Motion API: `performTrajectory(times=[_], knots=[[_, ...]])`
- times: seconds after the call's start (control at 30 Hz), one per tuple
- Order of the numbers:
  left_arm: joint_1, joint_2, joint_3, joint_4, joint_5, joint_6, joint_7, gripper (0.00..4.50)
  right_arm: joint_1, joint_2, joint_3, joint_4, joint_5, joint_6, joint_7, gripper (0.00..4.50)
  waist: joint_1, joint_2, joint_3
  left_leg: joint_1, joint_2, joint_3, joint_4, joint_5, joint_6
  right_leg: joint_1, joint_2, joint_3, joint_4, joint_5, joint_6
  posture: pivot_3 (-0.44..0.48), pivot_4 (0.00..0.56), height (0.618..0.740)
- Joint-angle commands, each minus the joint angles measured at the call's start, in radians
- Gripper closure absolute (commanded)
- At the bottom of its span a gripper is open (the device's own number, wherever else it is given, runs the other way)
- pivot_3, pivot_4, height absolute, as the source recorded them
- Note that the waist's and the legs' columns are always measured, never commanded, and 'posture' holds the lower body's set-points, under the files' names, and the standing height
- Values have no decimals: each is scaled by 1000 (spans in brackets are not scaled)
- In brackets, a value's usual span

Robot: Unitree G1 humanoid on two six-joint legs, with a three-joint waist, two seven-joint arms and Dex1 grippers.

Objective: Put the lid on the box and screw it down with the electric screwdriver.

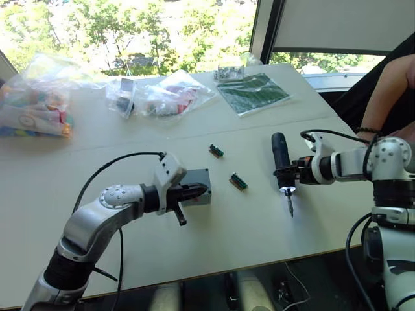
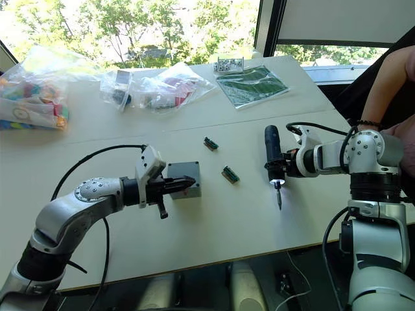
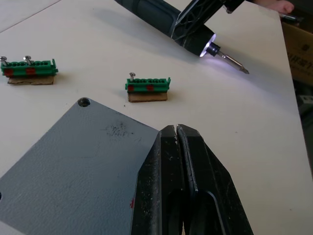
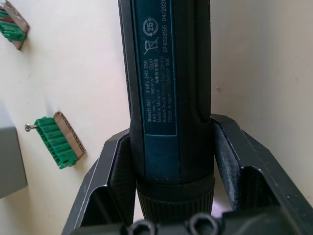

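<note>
Right hand (image 1: 290,173) gripping electric screwdriver (image 1: 281,159) mid-table

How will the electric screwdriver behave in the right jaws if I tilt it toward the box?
The electric screwdriver looks rigid, so it should not flex. Its body is round and smooth, so it may twist or slide in the right gripper, whose jaws clamp it near one end. If released on the table, it would probably roll.
</note>
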Motion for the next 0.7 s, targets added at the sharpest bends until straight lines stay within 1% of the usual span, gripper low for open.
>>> performTrajectory(times=[0.03, 0.07, 0.13, 0.2, 0.23, 0.27, 0.3, 0.37, 0.43, 0.5, 0.57, 0.63, 0.7], knots=[[-4, 20, 33, -29, -3, -2, -6, 4500, -10, 6, -4, -22, 5, 7, -20, 1645, 0, 0, 0, 0, 0, 0, 0, 0, 0, 0, 0, 0, 0, 0, 0, 0, 150, 740], [-4, 27, 38, -27, -3, -2, -9, 4500, -9, 4, 0, -26, 5, 7, -19, 1446, 0, 0, 0, 0, 0, 0, 0, 0, 0, 0, 0, 0, 0, 0, 0, 0, 150, 740], [-3, 45, 69, -22, -14, 2, -15, 4500, -10, -2, 5, -49, 4, 7, -19, 784, 1, 0, 0, 0, 0, 0, 0, 0, 0, 0, 0, 0, 0, 0, 0, 0, 150, 740], [-3, 66, 125, -11, -45, 16, -22, 4500, -16, -18, 27, -121, -27, 7, -1, 184, 1, 0, 0, 0, 0, 0, 1, 0, 0, 0, 0, 0, 0, 0, 0, 0, 150, 740], [-4, 74, 149, -4, -56, 22, -23, 4500, -19, -31, 47, -159, -50, -8, 14, 28, 1, 0, 0, 0, 0, 0, 1, 0, 0, 0, 0, 0, 0, 0, 0, 0, 150, 740], [-5, 82, 171, 3, -66, 27, -24, 4500, -25, -44, 62, -188, -68, -34, 34, 28, 1, 0, 0, 0, 0, 0, 1, 0, 0, 0, 0, 0, 0, 0, 0, 0, 150, 740], [-2, 99, 233, 31, -87, 34, -29, 4500, -41, -80, 103, -261, -96, -156, 137, 28, 1, 0, 0, 0, 0, 0, 1, 0, 0, 0, 0, 0, 0, 0, 0, 0, 150, 740], [9, 124, 316, 74, -111, 41, -35, 4500, -48, -121, 145, -374, -123, -334, 304, 28, -2, 1, 2, 0, 0, -1, 0, 0, 0, 0, 0, 0, 0, 0, 0, 0, 150, 740], [31, 149, 349, 108, -103, 34, -43, 4500, -13, -122, 151, -471, -129, -465, 432, 28, -6, 1, 2, 1, 1, -1, -1, 0, 0, -1, 1, 0, 0, 0, 1, 0, 150, 740], [54, 167, 355, 132, -84, 20, -56, 4500, 40, -106, 154, -550, -134, -568, 521, 28, -6, 0, 2, 2, 2, -1, -2, 0, 0, -1, 3, 0, 0, -1, 1, 0, 150, 740], [75, 173, 340, 155, -64, 8, -60, 4500, 108, -71, 166, -635, -100, -590, 571, 28, -1, 0, 2, 2, 3, -1, -3, 0, 0, 0, 3, -1, 0, -2, 3, 0, 150, 740], [86, 177, 326, 166, -48, -1, -64, 4500, 146, -53, 174, -673, -91, -594, 594, 28, 4, -1, 2, 1, 3, -1, -2, 0, 0, 0, 2, -1, 0, -2, 2, 0, 150, 740], [108, 177, 283, 175, -10, -26, -75, 4500, 212, -68, 302, -733, -189, -659, 643, 28, 8, -1, 2, -1, 1, -1, 0, 0, 0, 0, 0, -1, 0, -2, 2, 0, 150, 740]])
